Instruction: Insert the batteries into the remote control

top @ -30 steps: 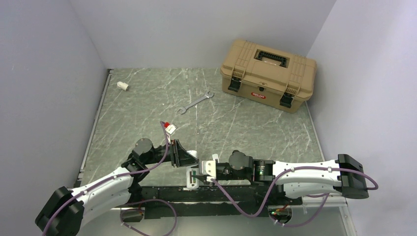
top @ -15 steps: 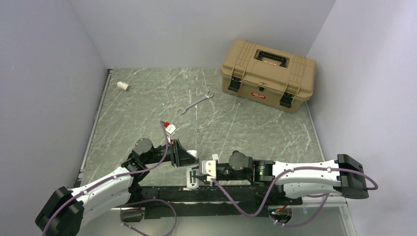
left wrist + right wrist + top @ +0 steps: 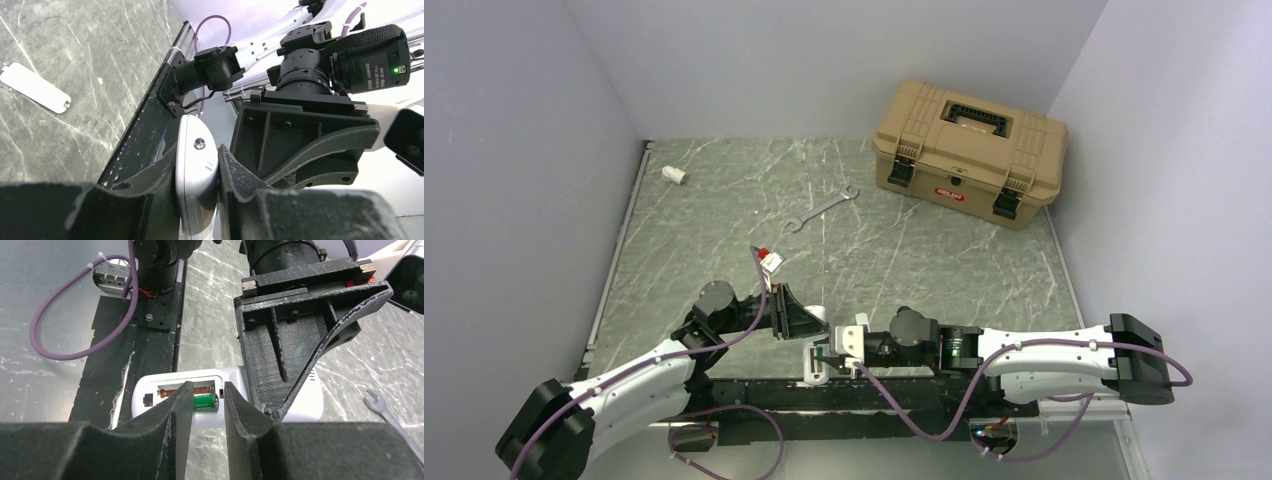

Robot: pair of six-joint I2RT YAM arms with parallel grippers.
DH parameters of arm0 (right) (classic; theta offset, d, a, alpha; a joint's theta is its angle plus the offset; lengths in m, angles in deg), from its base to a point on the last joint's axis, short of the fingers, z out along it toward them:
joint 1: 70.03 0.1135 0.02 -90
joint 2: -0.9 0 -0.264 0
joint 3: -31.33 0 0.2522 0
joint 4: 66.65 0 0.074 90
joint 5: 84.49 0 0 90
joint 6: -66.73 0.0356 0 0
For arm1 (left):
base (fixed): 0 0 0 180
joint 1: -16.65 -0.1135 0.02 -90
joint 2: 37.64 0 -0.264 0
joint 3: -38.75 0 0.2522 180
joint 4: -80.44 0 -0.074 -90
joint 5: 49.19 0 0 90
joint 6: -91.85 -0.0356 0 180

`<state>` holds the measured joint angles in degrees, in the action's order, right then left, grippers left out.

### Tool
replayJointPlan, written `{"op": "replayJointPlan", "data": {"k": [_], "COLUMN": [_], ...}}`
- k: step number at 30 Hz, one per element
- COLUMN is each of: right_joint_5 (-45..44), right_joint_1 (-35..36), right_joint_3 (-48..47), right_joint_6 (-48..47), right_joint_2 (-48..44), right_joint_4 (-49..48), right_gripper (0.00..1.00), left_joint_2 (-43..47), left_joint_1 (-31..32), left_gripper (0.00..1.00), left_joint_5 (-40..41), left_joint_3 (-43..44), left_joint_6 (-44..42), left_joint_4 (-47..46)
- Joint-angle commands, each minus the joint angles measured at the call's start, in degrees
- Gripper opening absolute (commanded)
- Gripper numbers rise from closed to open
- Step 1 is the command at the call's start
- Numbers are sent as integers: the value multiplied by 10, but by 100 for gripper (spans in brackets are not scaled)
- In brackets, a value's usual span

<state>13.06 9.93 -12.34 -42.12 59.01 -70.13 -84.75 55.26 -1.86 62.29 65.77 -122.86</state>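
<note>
The white remote control is clamped on edge between the jaws of my left gripper, near the table's front edge. Its rectangular recess faces my right gripper. A green battery lies in that recess, in line with the narrow gap between the right jaws. Its left end is hidden behind the left finger and its right end stands clear of the right finger. The right gripper is open, with its tips over the recess. The black left finger presses the remote's far end.
A loose white tab lies on the marble top right of the remote. A metal wrench lies mid-table, a tan toolbox stands at the back right, and a short white tube stub at the back left. The black base rail runs under both grippers.
</note>
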Motion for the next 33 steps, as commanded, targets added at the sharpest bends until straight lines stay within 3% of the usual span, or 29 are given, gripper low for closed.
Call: {"op": "replayJointPlan", "data": {"k": [1,33], "right_joint_5": [15,52], "right_joint_1": [-1,-1], "right_joint_3": [8,19], "right_joint_6": [17,55], "right_joint_2": [-7,-4], "right_joint_4": [-12,-10], "right_gripper": [31,29], "left_joint_2": [3,-8], "left_joint_1": [2,2], "left_gripper": [0,0], "left_joint_5": [4,26], "left_joint_3": [22,31], "left_joint_6": [12,20], "left_joint_4": [-47,-69]}}
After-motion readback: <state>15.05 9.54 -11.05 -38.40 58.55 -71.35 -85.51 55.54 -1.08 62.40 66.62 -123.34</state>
